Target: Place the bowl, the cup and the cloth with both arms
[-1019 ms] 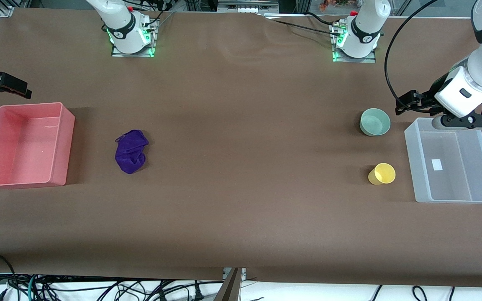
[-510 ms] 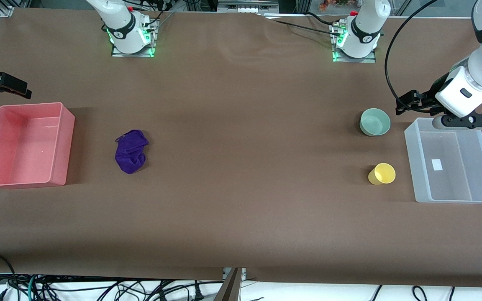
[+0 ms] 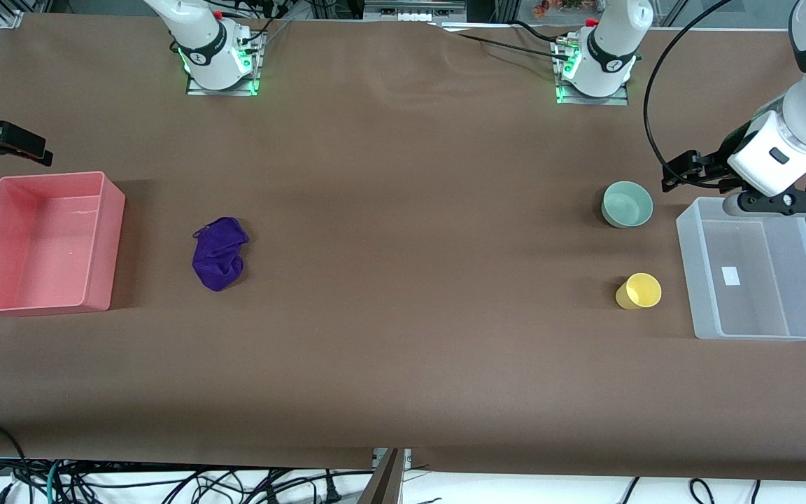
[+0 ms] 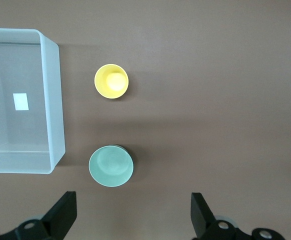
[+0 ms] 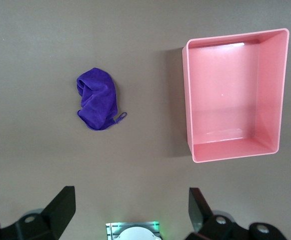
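The mint-green bowl (image 3: 627,204) stands upright on the brown table toward the left arm's end, beside a clear bin. The yellow cup (image 3: 639,291) stands nearer the front camera than the bowl. The purple cloth (image 3: 219,253) lies crumpled toward the right arm's end, beside a pink bin. My left gripper (image 3: 690,171) hangs high over the table close to the bowl, open and empty. The left wrist view shows the bowl (image 4: 111,166) and cup (image 4: 111,81) below the gripper (image 4: 132,202). My right gripper (image 3: 15,142) hangs high, open and empty. The right wrist view shows the cloth (image 5: 98,105) below the gripper (image 5: 131,197).
The empty clear bin (image 3: 686,273) stands at the left arm's end and shows in the left wrist view (image 4: 55,100). The empty pink bin (image 3: 112,238) stands at the right arm's end and shows in the right wrist view (image 5: 186,100). The right arm's base (image 5: 132,231) shows there too.
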